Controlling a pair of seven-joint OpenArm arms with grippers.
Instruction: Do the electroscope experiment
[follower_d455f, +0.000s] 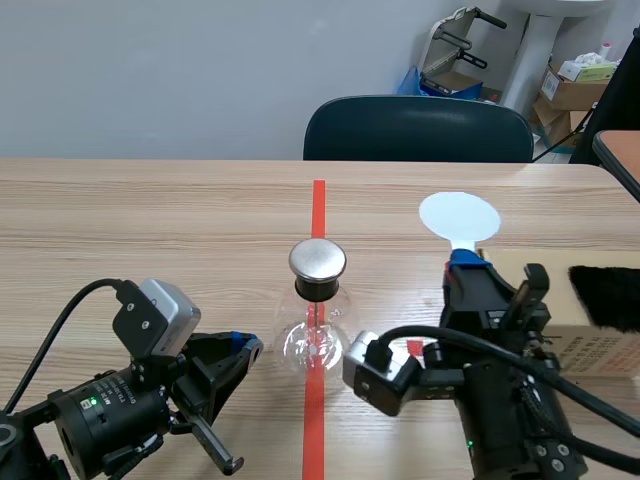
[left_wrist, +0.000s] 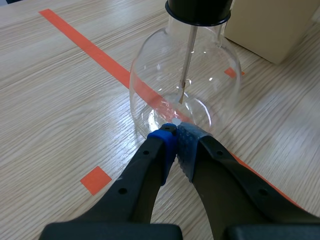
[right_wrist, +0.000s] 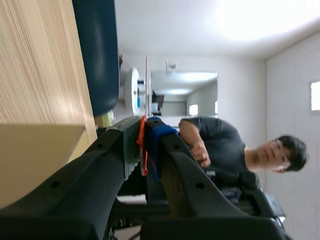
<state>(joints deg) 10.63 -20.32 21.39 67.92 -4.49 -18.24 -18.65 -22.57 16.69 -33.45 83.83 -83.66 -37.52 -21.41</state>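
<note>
The electroscope, a round glass flask (follower_d455f: 314, 340) with a black neck and a metal cap (follower_d455f: 318, 259), stands on the red tape line at the table's middle. In the left wrist view its thin rod hangs inside the flask (left_wrist: 185, 95). My left gripper (follower_d455f: 245, 346) lies low to the flask's left, fingers shut on nothing, tips (left_wrist: 176, 131) right at the flask's base. My right gripper (follower_d455f: 463, 262) points away from me, to the flask's right, shut on the handle of a white round paddle (follower_d455f: 459, 216). The right wrist view shows the paddle (right_wrist: 147, 80) edge-on between the pads.
A beige cardboard box (follower_d455f: 590, 340) sits at the right with a black furry piece (follower_d455f: 606, 296) on top. A dark chair (follower_d455f: 418, 130) stands behind the far table edge. Small red tape squares (left_wrist: 96, 179) mark the table. A person (right_wrist: 240, 150) appears beyond the right gripper.
</note>
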